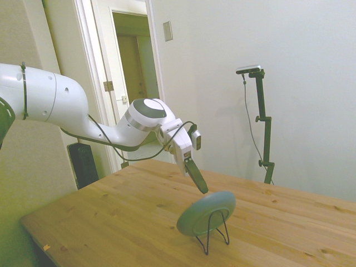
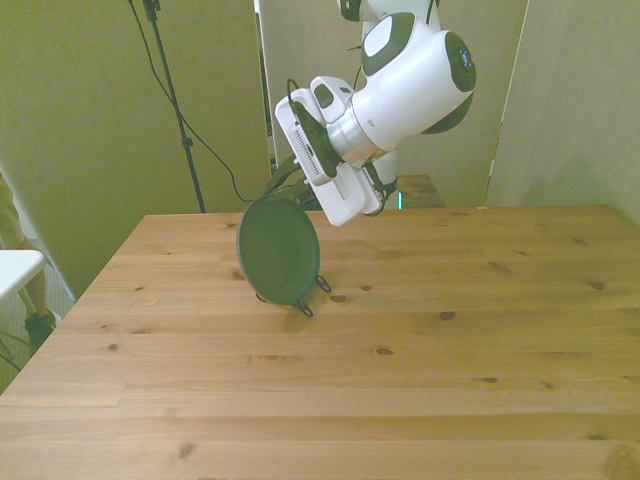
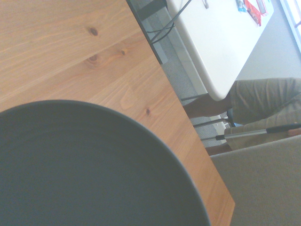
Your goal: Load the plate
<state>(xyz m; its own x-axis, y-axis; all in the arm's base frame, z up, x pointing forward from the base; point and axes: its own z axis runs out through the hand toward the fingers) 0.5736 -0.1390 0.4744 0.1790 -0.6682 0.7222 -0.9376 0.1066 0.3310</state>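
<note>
The grey-green plate (image 1: 203, 216) (image 2: 278, 250) stands on its edge on the wooden table (image 1: 111, 217), leaning in a thin black wire rack (image 1: 214, 236) (image 2: 306, 308). My gripper (image 1: 203, 189) (image 2: 284, 196) points down at an angle, its tip right at the plate's top rim. From these views I cannot make out whether it grips the rim. In the wrist view the plate (image 3: 84, 169) fills a large part of the picture from very close.
The rack and plate sit toward the front view's left, near the table's far edge (image 2: 450, 215). Beyond the table edge, the wrist view shows a white table (image 3: 221, 37) and a person's leg (image 3: 263, 99).
</note>
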